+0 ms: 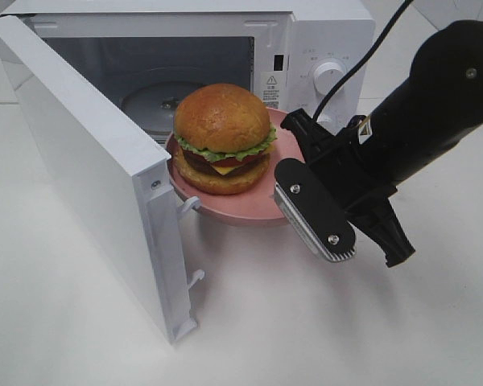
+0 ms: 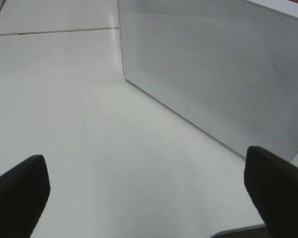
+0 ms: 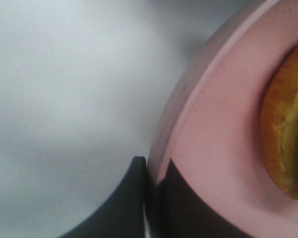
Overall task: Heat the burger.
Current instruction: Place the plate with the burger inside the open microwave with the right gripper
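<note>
The burger (image 1: 222, 138), with its golden-brown bun, lettuce, cheese, tomato and patty, sits on a round pink plate (image 1: 225, 211) at the mouth of the open white microwave (image 1: 322, 40). My right gripper (image 1: 288, 153) is shut on the plate's right rim. In the right wrist view the gripper (image 3: 151, 186) has a dark finger (image 3: 124, 208) on each side of the rim of the plate (image 3: 213, 148), and the bun's edge (image 3: 285, 134) shows. My left gripper (image 2: 149, 188) is open and empty over the bare table. It is out of the exterior high view.
The microwave door (image 1: 88, 161) stands swung open to the left; its outer face (image 2: 213, 64) shows in the upper right of the left wrist view. A glass turntable (image 1: 149, 104) lies inside the microwave. A control knob (image 1: 328, 76) is on its right panel. A black cable (image 1: 362, 60) runs above the right arm.
</note>
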You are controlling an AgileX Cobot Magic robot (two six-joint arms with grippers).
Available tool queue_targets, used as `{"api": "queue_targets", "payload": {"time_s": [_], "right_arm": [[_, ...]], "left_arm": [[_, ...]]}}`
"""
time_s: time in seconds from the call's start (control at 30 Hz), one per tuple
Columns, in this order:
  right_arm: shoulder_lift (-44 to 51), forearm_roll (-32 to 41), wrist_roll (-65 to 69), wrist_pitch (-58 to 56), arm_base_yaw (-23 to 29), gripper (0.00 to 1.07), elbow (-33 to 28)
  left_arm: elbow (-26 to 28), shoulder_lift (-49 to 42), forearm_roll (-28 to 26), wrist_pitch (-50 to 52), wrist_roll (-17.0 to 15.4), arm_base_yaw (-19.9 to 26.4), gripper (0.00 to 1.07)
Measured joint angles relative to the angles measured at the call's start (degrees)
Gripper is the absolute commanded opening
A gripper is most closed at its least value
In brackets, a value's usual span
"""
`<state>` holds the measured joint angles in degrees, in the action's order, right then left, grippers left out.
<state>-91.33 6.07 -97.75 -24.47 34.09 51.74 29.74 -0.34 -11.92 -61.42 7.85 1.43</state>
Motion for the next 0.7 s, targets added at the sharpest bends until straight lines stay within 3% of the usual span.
{"api": "queue_targets", "payload": {"time_s": [0.7], "right_arm": [[-8.9, -1.5, 0.0, -7.2, 0.6, 0.0, 13.1]], "left_arm": [[0.0, 0.0, 0.0, 0.0, 0.0, 0.0, 1.0]]}}
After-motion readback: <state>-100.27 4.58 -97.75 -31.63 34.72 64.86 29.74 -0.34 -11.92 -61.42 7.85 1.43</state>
